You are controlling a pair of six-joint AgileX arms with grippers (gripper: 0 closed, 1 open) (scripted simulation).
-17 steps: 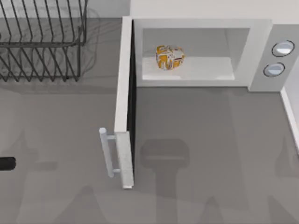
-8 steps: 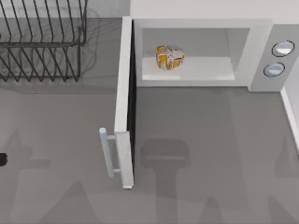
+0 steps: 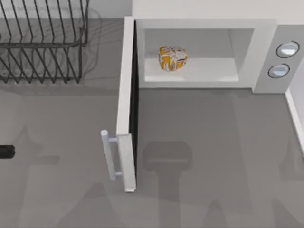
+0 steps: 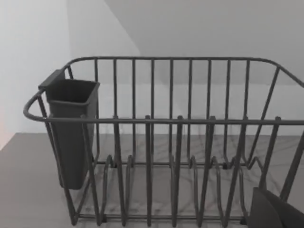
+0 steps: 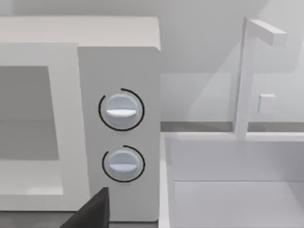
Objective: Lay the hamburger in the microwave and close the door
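The hamburger (image 3: 172,58), a small white and orange-yellow lump, lies inside the microwave (image 3: 266,33) cavity, toward its left side. The door (image 3: 126,109) stands wide open, swung out toward the table's front, its pale bar handle (image 3: 109,156) facing left. My left gripper (image 3: 6,152) is a dark tip at the table's left edge, well left of the handle and apart from it; a part of it is at the edge of the left wrist view (image 4: 273,211). A dark part of my right gripper (image 5: 92,211) sits low in the right wrist view, in front of the two dials (image 5: 121,110).
A black wire rack (image 3: 42,42) stands at the back left, with a dark cup (image 4: 71,128) hung on one end. A white tray-like rim (image 3: 294,118) runs along the right edge beside the microwave. Open grey tabletop lies in front of the cavity.
The left gripper's dark tip drew back toward the left edge, then came out again slightly farther toward the back. The hamburger and the door have not moved.
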